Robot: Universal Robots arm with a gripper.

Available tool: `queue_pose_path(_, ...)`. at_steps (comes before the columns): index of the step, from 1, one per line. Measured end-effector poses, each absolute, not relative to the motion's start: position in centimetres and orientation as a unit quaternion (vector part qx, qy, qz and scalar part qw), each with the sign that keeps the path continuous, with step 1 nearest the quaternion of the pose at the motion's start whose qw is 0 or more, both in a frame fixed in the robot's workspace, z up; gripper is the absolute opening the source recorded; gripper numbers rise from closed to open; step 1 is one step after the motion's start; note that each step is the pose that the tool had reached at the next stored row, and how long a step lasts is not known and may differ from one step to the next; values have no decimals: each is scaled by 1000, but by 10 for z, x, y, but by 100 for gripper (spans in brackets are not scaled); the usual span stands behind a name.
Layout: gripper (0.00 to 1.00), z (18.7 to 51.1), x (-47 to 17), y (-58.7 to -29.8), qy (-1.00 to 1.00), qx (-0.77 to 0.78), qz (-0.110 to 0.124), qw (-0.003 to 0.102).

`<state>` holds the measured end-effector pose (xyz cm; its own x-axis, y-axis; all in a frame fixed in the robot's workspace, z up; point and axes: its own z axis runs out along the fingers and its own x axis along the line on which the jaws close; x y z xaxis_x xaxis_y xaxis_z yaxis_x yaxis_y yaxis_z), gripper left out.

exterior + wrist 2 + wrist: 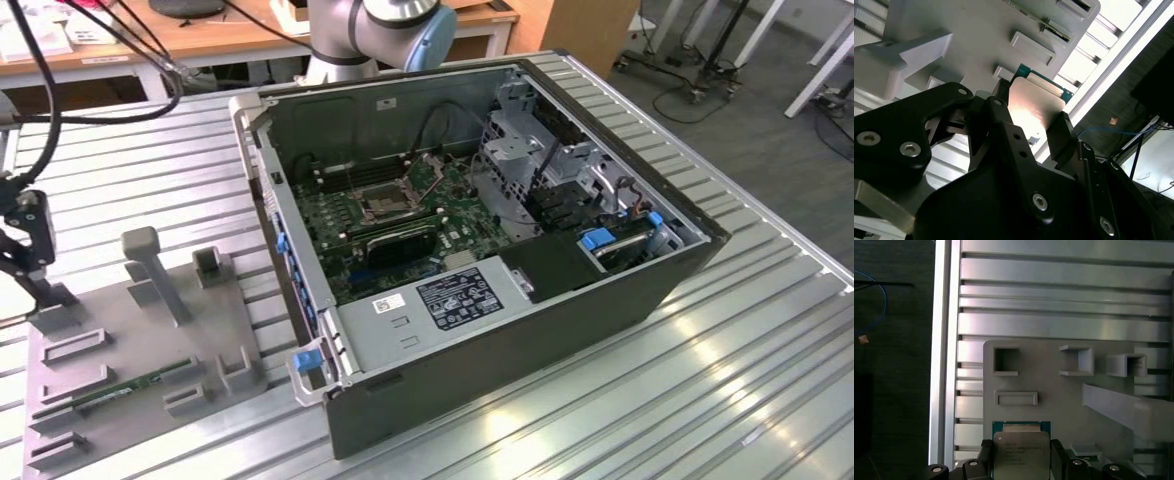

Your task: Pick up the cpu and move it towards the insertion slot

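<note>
Slipping is the chief risk here, as I judge it. The tool (pixel 1030 125) is pinching the cpu (pixel 1021 456) only by two opposite thin edges, with one of its fingers (pixel 985 452) on each side. A jolt or a tilt could let the flat chip twist or drop onto the grey fixture (pixel 127 345) beneath it. The chip has cleared the fixture. The other hazard is the route. The insertion slot (pixel 388 205) sits inside the open computer case (pixel 667 270), in the upper middle of the exterior view and well apart from the tool. The case wall stands between them, and loose cables hang near the slot, so either could catch the chip or the fingers.

The arm (pixel 367 25) rises from the top centre of the exterior view, behind the case. The tool hangs at the exterior view's far left edge, about mid-height, pointing down over the fixture's upper left corner. The fixture lies on the slatted table (pixel 667 400), with a green memory stick (pixel 134 388) along its lower part.
</note>
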<state>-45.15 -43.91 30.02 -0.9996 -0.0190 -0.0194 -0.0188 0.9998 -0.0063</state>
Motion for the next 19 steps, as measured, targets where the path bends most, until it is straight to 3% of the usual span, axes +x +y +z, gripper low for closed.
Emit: queue_pose_path(19,54,342,-451,-439,1000,-9,-3,10)
